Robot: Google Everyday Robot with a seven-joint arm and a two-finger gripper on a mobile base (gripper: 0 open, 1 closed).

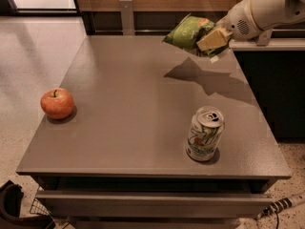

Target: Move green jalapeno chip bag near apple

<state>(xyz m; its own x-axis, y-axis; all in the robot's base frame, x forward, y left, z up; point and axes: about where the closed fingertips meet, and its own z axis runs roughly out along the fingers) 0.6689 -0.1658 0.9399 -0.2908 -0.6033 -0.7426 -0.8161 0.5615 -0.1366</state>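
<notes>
The green jalapeno chip bag [187, 32] is a crinkled light-green foil bag with an orange-red mark at its top. It hangs in the air above the far right part of the table, and its shadow lies on the tabletop below. My gripper [213, 41] comes in from the upper right and is shut on the bag's right end. The apple [57, 103] is round and red-orange with a short dark stem. It sits near the table's left edge, far to the left of the gripper and closer to the front.
A green-and-white soda can [205, 133] stands upright near the front right of the grey table [128, 104]. A dark counter with a light top [267, 44] stands at the right. A wooden wall panel and a metal post [127, 15] are behind the table.
</notes>
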